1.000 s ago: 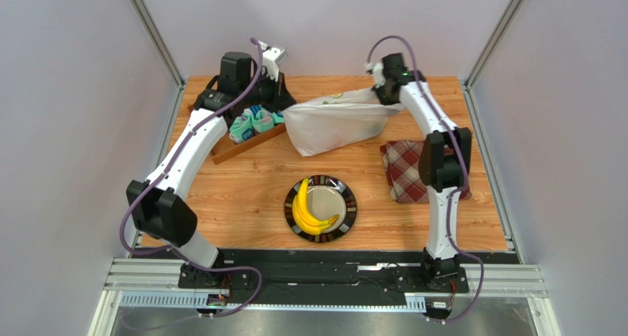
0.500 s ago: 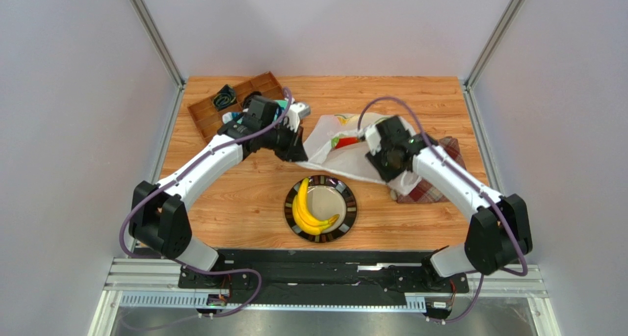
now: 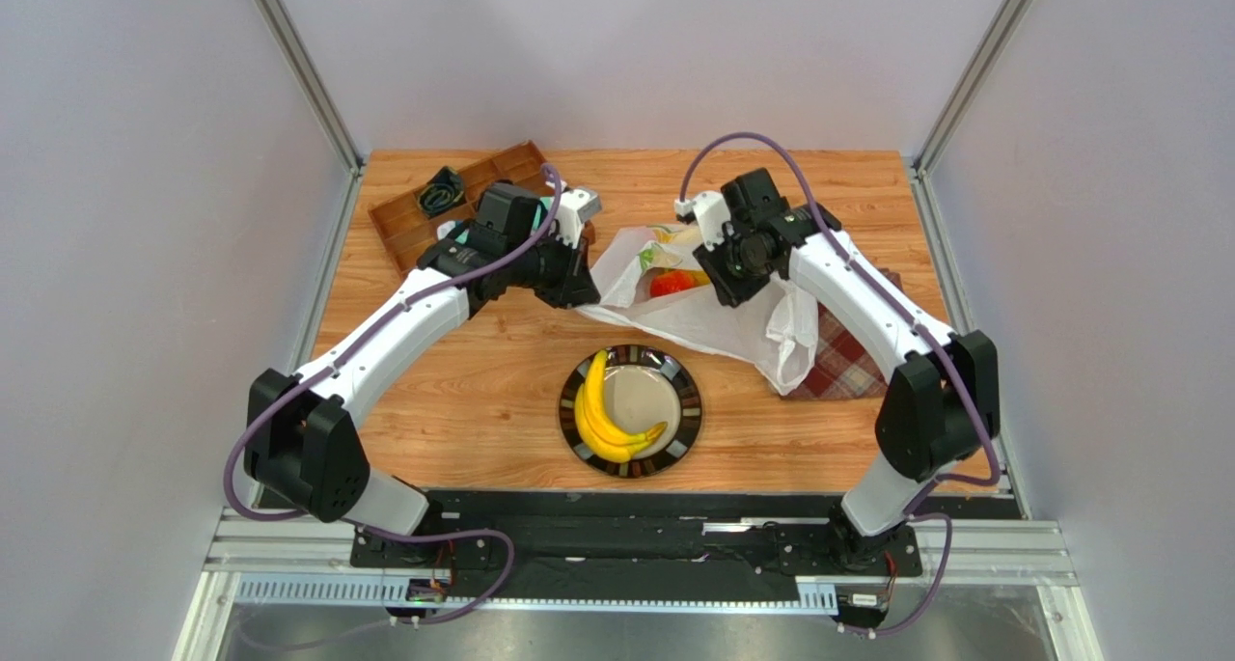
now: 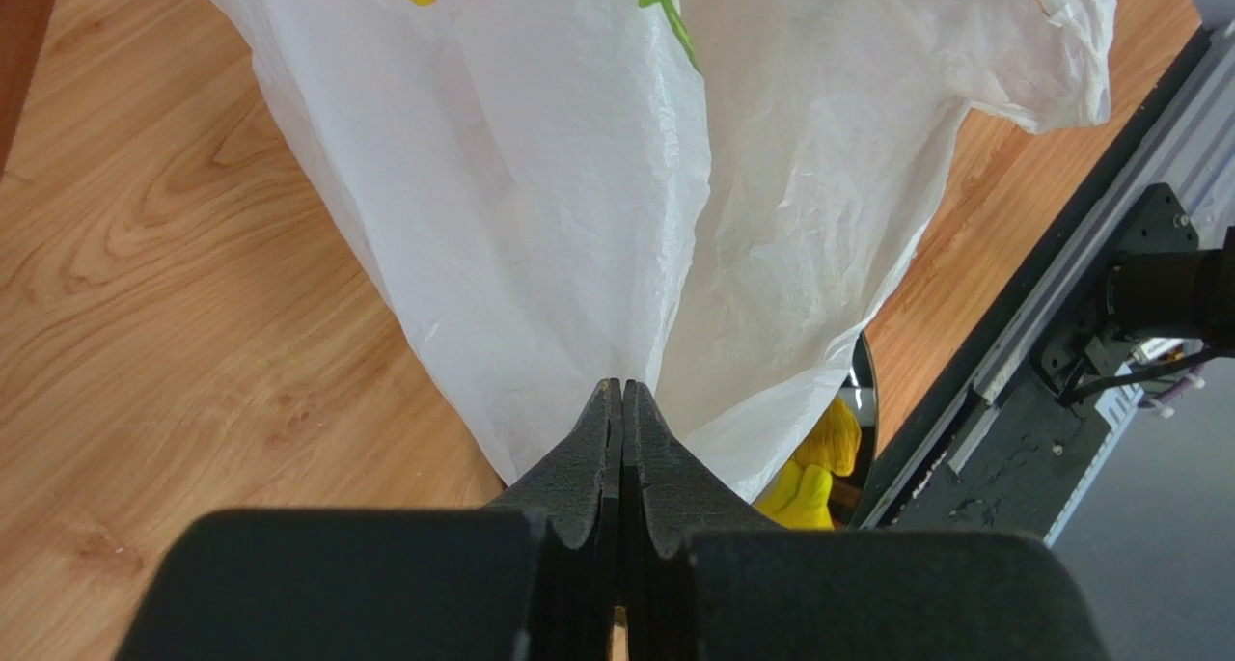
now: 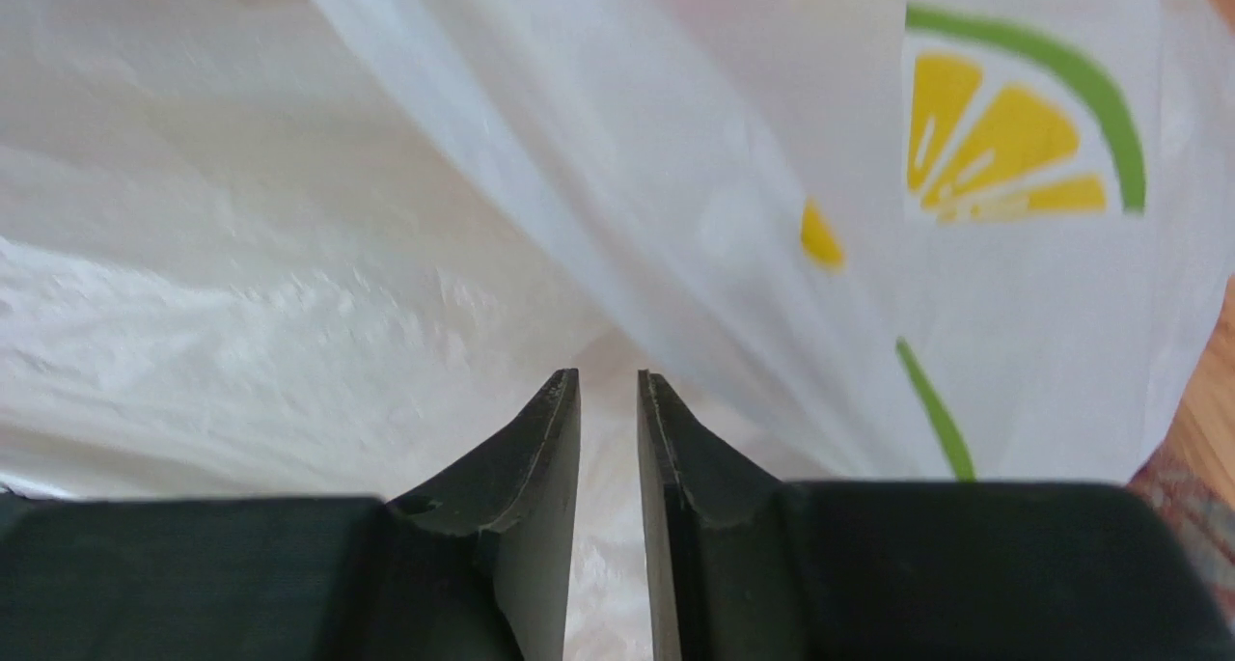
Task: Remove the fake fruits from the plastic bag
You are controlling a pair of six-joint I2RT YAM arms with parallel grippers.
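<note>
Now pinching the left edge of the plastic bag [image 3: 725,321] with the left tool [image 4: 622,427], pads pressed flat together on the thin film. Moving over the bag's mouth with the empty right tool [image 5: 609,444], narrowed to a slim slit with white film visible beyond it. Between the two tools, sagging open on the worktop [image 3: 464,386], toward the far middle. Inside, showing through the mouth: a red-orange fruit [image 3: 670,282]; rest of the contents hidden by the film. Just near of the bag: a dark-rimmed plate [image 3: 689,401] carrying yellow bananas [image 3: 606,418], already out. Under the bag's right end: a red plaid cloth [image 3: 848,364]. At the far left corner: a wooden tray [image 3: 493,165] holding a dark coiled item [image 3: 439,195], too small to identify.
</note>
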